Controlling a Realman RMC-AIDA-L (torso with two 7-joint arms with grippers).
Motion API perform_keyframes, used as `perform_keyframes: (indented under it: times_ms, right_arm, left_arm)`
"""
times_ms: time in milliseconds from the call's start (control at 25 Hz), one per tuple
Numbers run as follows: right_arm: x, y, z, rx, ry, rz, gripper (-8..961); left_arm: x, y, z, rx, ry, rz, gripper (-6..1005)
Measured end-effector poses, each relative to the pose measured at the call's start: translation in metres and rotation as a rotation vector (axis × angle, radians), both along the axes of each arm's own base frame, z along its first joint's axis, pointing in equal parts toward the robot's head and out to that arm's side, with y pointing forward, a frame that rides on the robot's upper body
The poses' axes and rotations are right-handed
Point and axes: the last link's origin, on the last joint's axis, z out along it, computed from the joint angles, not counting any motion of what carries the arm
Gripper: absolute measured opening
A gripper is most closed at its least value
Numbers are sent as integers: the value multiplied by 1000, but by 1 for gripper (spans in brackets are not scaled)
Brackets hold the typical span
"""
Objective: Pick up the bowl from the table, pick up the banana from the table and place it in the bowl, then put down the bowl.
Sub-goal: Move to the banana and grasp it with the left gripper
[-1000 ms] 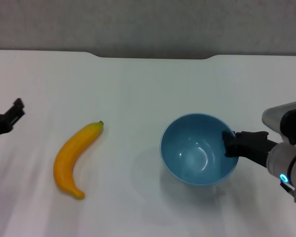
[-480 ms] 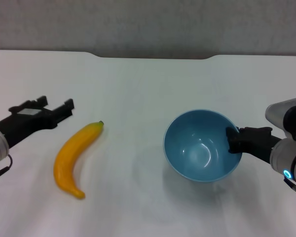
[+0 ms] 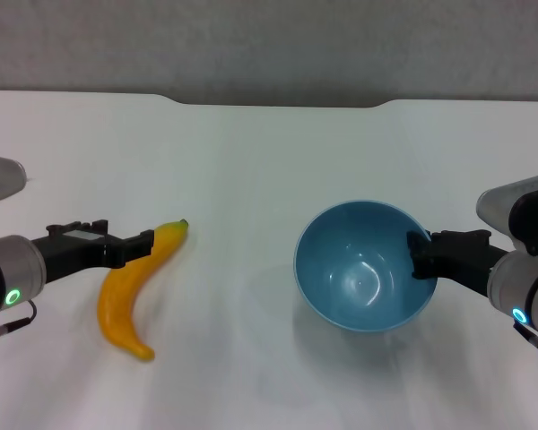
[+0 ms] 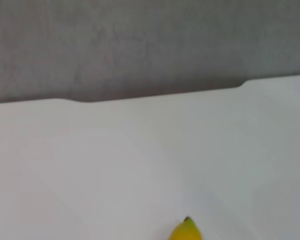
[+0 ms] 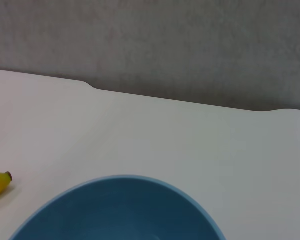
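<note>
- A white table (image 3: 251, 161) with a notched far edge runs up to a grey wall (image 3: 269, 45).
- At about nine o'clock in the head view, the left gripper (image 3: 139, 245) reaches in from the left edge, its dark fingers around the upper part of the banana; they stand wide apart.
- The banana (image 3: 130, 291) lies on the table left of centre, curved, with its dark-green stem tip pointing toward one o'clock. The left wrist view shows only that tip.
- The bowl (image 3: 363, 269), light blue and glossy, sits right of centre at about four o'clock, tilted and lifted, with a shadow on the table beneath it.
- At three o'clock, the right gripper (image 3: 419, 254) is clamped on the bowl's right rim, one finger inside the wall.
</note>
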Motion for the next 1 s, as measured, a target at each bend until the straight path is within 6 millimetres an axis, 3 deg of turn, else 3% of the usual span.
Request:
perform_keyframes:
  times_ms: [520, 1000]
  right_arm:
    - [1, 0, 1, 3, 0, -1, 41]
    - [0, -1, -1, 3, 1, 4, 41]
  left_arm:
    - [7, -1, -22, 2, 87, -49, 866]
    - [-7, -3, -35, 28, 147, -45, 901]
